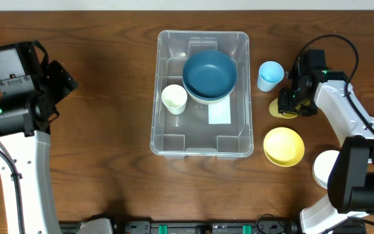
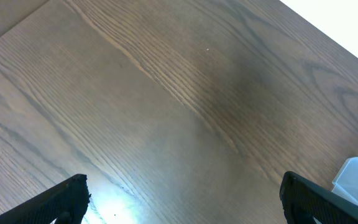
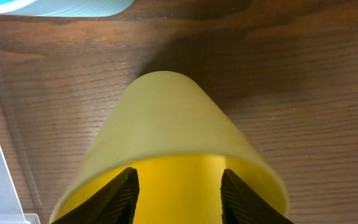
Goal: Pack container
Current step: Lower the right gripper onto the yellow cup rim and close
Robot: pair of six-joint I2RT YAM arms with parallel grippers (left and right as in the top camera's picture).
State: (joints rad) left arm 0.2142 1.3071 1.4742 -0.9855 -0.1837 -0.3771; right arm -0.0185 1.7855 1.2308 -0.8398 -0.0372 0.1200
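Both blue bowl (image 1: 209,73) and white cup (image 1: 174,99) sit in container (image 1: 203,34); left fingers (image 2: 61,199) gape, unclear whether right fingers (image 3: 120,196) grip yellow cup (image 3: 166,118).

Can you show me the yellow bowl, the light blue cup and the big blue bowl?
yellow bowl (image 1: 284,145), overhead view, middle of its inside.
light blue cup (image 1: 271,73), overhead view, its open top.
big blue bowl (image 1: 209,73), overhead view, its inside bottom.

1. Overhead: fixed high above, facing straight down, taking in the whole table (image 1: 96,162) with the container (image 1: 200,136) central.
2. Left wrist: low, slanting down at bare wood; the container's corner shows lower right.
3. Right wrist: very close on the yellow cup (image 3: 179,137), also seen overhead.
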